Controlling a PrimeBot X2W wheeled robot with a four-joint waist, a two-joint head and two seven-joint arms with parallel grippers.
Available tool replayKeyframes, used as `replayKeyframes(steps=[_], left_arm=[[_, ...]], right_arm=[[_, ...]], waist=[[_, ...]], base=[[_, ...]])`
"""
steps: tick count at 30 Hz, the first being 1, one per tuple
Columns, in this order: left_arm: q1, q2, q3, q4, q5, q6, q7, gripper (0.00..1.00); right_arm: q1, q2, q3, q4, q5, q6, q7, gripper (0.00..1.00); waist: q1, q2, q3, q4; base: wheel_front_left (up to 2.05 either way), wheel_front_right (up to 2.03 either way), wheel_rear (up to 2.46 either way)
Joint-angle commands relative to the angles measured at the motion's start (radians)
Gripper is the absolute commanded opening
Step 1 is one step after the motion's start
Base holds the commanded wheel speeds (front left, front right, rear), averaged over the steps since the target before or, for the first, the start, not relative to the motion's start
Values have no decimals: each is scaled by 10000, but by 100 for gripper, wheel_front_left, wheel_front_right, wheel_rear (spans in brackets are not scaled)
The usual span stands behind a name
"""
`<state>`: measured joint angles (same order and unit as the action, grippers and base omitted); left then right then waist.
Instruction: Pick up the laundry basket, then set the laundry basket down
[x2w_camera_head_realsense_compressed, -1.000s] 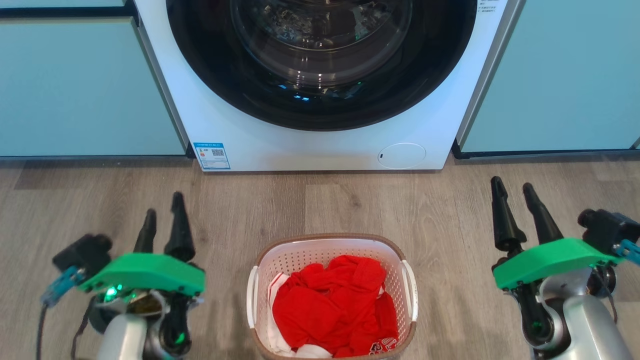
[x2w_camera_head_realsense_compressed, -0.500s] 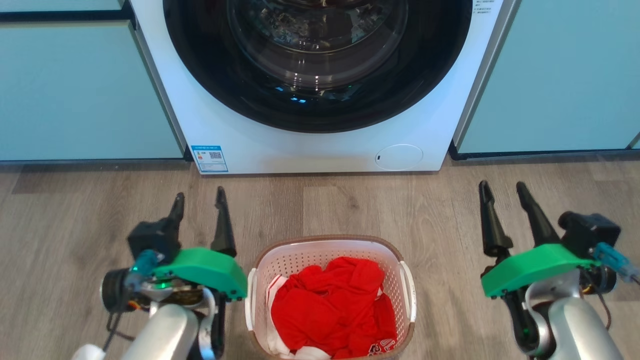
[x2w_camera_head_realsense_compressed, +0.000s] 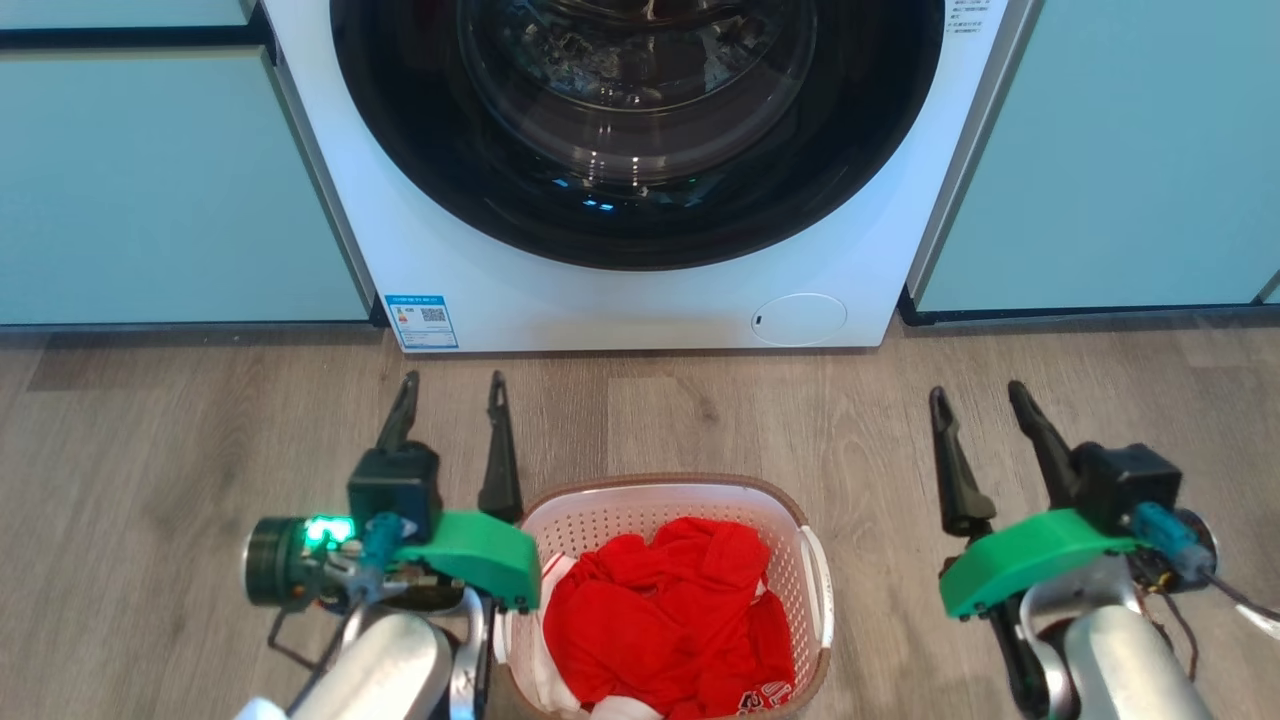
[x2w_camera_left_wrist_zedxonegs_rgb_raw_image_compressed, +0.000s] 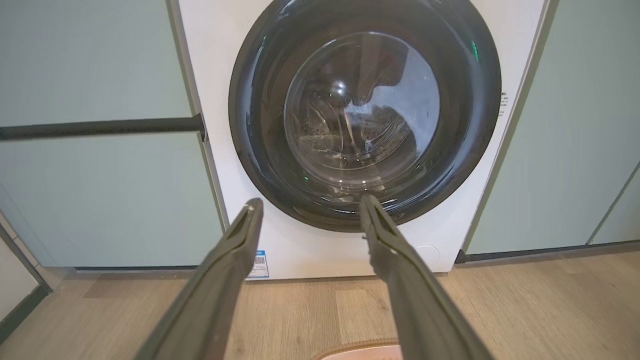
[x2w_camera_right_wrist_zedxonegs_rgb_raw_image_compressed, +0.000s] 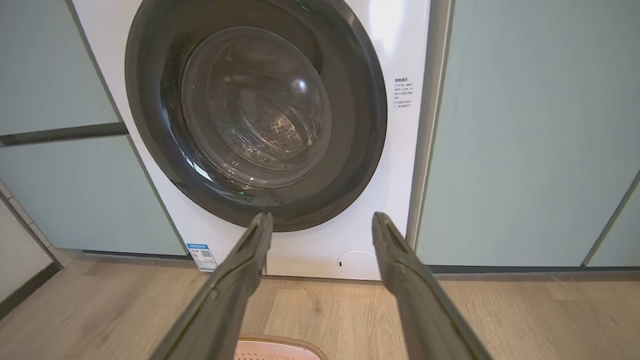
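From my station I see the laundry basket (x2w_camera_head_realsense_compressed: 610, 520) standing upright on the wooden floor (x2w_camera_head_realsense_compressed: 150, 450). It is in front of the washing machine (x2w_camera_head_realsense_compressed: 640, 300), apart from the far edge of the floor where the machine and the pale green cabinets (x2w_camera_head_realsense_compressed: 150, 180) stand. Red clothes (x2w_camera_head_realsense_compressed: 660, 620) fill the basket, with some white cloth at its near side. The left gripper (x2w_camera_head_realsense_compressed: 453, 380) is just beside the left side of the basket. Its green cover hides the left handle in the head view, so I cannot tell if it touches the basket; probably it is only above it. Its jaws are spread apart and hold nothing, and the fingers point toward the machine. The right gripper (x2w_camera_head_realsense_compressed: 978, 390) is on the other side, well apart from the right handle, and its jaws are also wide with nothing between them. In the left wrist view the left gripper (x2w_camera_left_wrist_zedxonegs_rgb_raw_image_compressed: 311, 200) frames the round door of the machine, and a small piece of the basket rim (x2w_camera_left_wrist_zedxonegs_rgb_raw_image_compressed: 360, 350) shows at the bottom edge. The right wrist view gives the same picture: fingers of the right gripper (x2w_camera_right_wrist_zedxonegs_rgb_raw_image_compressed: 322, 215) wide, the basket rim (x2w_camera_right_wrist_zedxonegs_rgb_raw_image_compressed: 277, 345) low between them.
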<state>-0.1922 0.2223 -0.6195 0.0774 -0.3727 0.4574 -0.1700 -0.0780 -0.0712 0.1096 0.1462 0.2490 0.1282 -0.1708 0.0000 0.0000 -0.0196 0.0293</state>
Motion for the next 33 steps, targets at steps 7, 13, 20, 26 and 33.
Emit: replayKeyframes(steps=[7,13,20,26,33], left_arm=[[-638,126,173,-483,585,-117,-335,100],[-574,-143,562,-949,1206,-419,-511,100],[-472,-482,1143,-1730,2212,-678,-715,100],[-167,-964,1710,-1552,2573,-1336,-891,100],[406,-1558,2932,-414,2066,-2528,-918,100]], right_arm=[[-664,-164,521,-286,-1005,21,-326,100],[-775,-159,623,-735,-1768,22,-502,100],[-808,-168,820,-1558,-2717,24,-707,100],[-723,-79,708,-1516,-3072,25,-884,100],[-366,99,140,-700,-2156,25,-910,100]], waist=[[0,0,18,39],[0,0,61,69],[0,0,160,103],[0,0,157,116],[0,0,77,81]], base=[[0,0,0],[0,0,0],[0,0,0],[0,0,0],[0,0,0]])
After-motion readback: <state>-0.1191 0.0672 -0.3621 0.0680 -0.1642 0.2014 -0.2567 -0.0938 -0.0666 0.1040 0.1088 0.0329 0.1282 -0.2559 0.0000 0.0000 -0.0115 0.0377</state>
